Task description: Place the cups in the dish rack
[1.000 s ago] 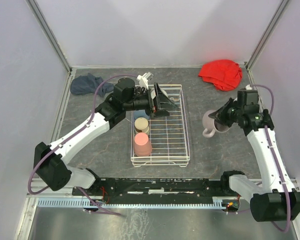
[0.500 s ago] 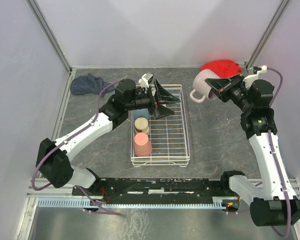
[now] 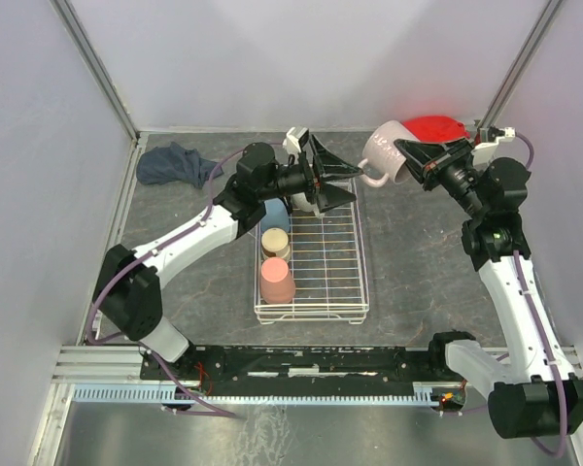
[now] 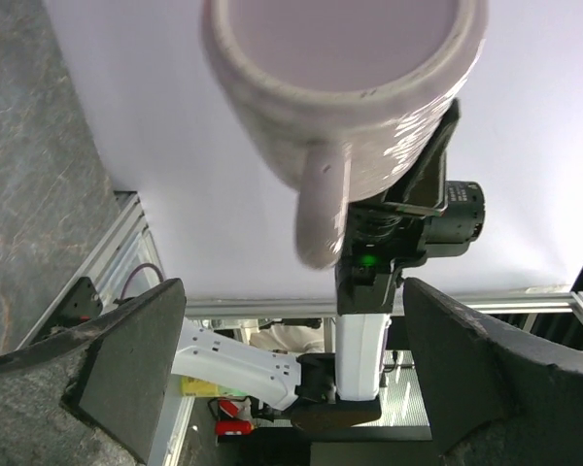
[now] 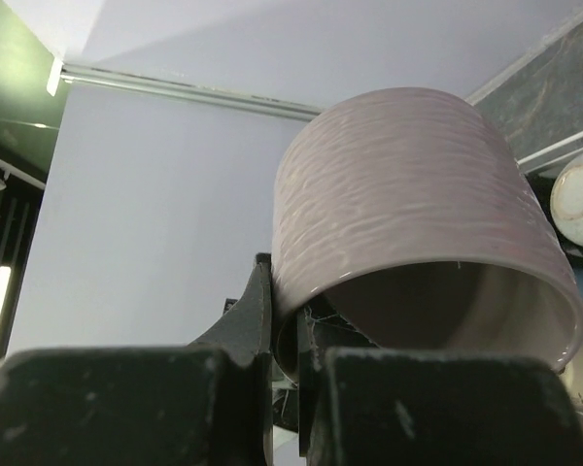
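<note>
My right gripper (image 3: 411,155) is shut on the rim of the mauve-pink mug (image 3: 384,155) and holds it in the air beyond the far right corner of the white dish rack (image 3: 342,254). In the right wrist view its jaws (image 5: 293,335) pinch the mug wall (image 5: 408,184). My left gripper (image 3: 351,183) is open and empty above the rack's far end, facing the mug. In the left wrist view the mug (image 4: 345,92) hangs above the wide-open fingers (image 4: 126,374). A blue tumbler (image 3: 276,211), a cream mug (image 3: 276,243) and a salmon tumbler (image 3: 277,280) stand in the rack's left column. The black mug and the steel tumbler are not visible.
A red cloth (image 3: 440,127) lies at the back right, partly behind the raised mug. A dark blue cloth (image 3: 170,163) lies at the back left. White walls close the table on three sides.
My right gripper lifted the mauve-pink mug off the table right of the rack and carried it up, back and left. My left gripper rose from the rack and turned toward the mug.
</note>
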`<state>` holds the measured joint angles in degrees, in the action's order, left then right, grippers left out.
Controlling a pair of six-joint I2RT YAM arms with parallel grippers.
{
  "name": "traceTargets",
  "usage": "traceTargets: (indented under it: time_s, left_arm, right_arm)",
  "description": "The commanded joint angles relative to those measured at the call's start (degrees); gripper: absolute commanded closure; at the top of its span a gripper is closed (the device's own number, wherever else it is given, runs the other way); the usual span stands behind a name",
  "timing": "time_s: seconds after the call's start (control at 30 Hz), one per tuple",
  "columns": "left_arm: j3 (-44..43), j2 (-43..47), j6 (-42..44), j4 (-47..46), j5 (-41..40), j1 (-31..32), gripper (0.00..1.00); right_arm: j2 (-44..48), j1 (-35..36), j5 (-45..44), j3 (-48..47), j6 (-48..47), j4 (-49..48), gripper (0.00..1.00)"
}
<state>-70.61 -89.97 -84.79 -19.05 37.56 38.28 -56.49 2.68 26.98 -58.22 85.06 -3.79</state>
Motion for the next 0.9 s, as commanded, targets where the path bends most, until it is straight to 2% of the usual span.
traceTargets:
  time_s: [0.0,0.13,0.43,0.73,0.87]
  left_arm:
    - [-4.1,-1.4,-3.9,-8.0,0.1,0.2,0.03]
    - [-6.6,-2.8,-3.5,-7.1,1.1,0.6,0.08]
    - [-7.3,-2.7,-0.1,-1.3,1.8,1.5,0.42]
    - [-6.3,-2.3,0.6,-1.3,1.8,1.5,0.65]
    - [-6.4,-2.8,0.6,-1.3,2.1,1.4,0.68]
  right_arm:
    - [0.1,2.9,0.8,-4.2,0.7,-8.1,0.99]
    - [-0.5,5.5,0.0,-4.5,-1.0,-8.0,1.00]
    - [-3.7,9.7,-1.4,-4.9,-2.0,-10.0,1.00]
    - [-4.1,10.2,-1.7,-3.2,-1.5,-11.6,0.99]
    - [-4.0,10.2,-1.5,-2.9,-1.6,-11.3,0.99]
